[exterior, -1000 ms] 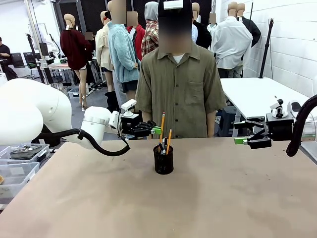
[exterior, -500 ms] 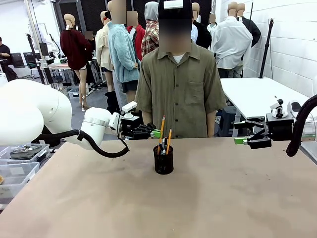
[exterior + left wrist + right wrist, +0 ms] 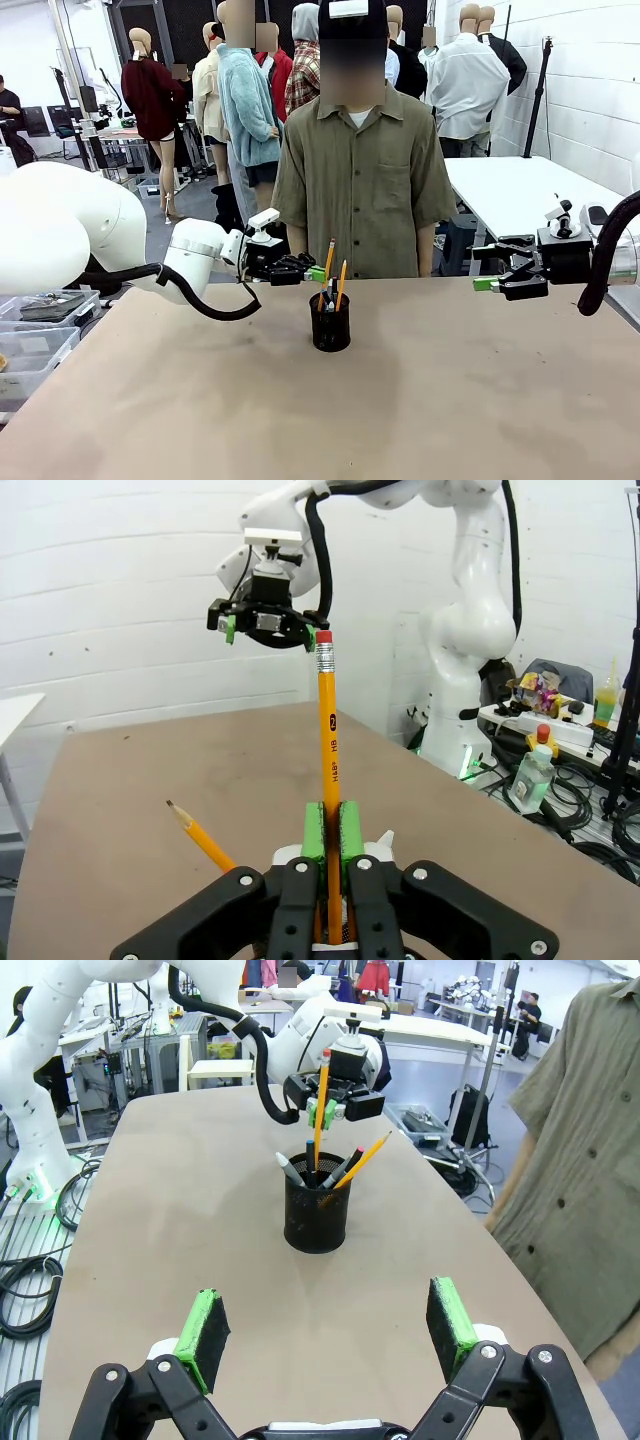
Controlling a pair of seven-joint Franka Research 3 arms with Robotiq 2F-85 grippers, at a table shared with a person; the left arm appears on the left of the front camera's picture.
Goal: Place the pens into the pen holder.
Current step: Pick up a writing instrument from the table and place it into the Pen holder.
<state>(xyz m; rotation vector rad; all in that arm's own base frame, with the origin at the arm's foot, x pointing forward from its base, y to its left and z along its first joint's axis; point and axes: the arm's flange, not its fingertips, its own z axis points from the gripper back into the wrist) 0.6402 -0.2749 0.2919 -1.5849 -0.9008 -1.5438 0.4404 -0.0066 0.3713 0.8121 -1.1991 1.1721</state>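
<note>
The left gripper (image 3: 314, 269) reached horizontally over the pen holder (image 3: 330, 321), jaws clamped on a yellow hexagonal pencil (image 3: 328, 770) held upright, eraser end up. Since a second earlier the pencil had descended into the black mesh cup beside the other pens (image 3: 345, 1168). The right gripper (image 3: 327, 1328) hovered fully spread and empty.

A person in an olive shirt (image 3: 365, 180) stands at the far edge of the brown surface (image 3: 400, 400); clear bins (image 3: 35, 345) sit left.
</note>
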